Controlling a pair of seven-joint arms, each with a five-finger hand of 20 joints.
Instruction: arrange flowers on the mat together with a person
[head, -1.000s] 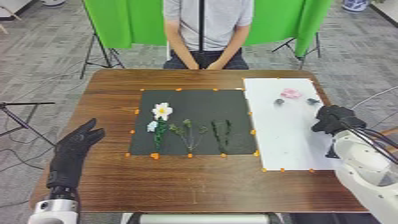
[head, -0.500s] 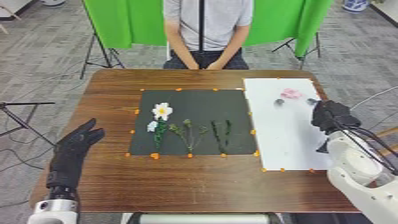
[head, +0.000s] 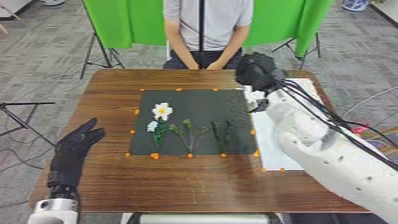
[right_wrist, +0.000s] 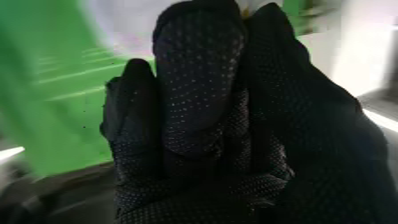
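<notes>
My left hand (head: 80, 140) is open over the table's left side. The right hand (head: 259, 75) is raised over the far end of the white sheet (head: 274, 140), left of its earlier spot. In the right wrist view, the right hand (right_wrist: 200, 100) is shut, its fingers extended close together. On the black mat (head: 200, 146) lie a white flower (head: 162, 111) with a yellow centre, a pale blue flower (head: 152, 126), a green stem (head: 160, 137), a branching sprig (head: 189, 136) and dark green stems (head: 222, 137). My right arm hides much of the sheet.
A person's hands (head: 209, 65) rest together at the far edge of the brown table (head: 160, 185). Orange tape marks edge the mat and the sheet. A green screen (head: 129, 25) hangs behind, with stands beside the table.
The right hand has gone from the sheet's right edge to its far end and leftward. Its arm now covers the pink flower and two small dark pieces seen earlier. My left hand stays put.
</notes>
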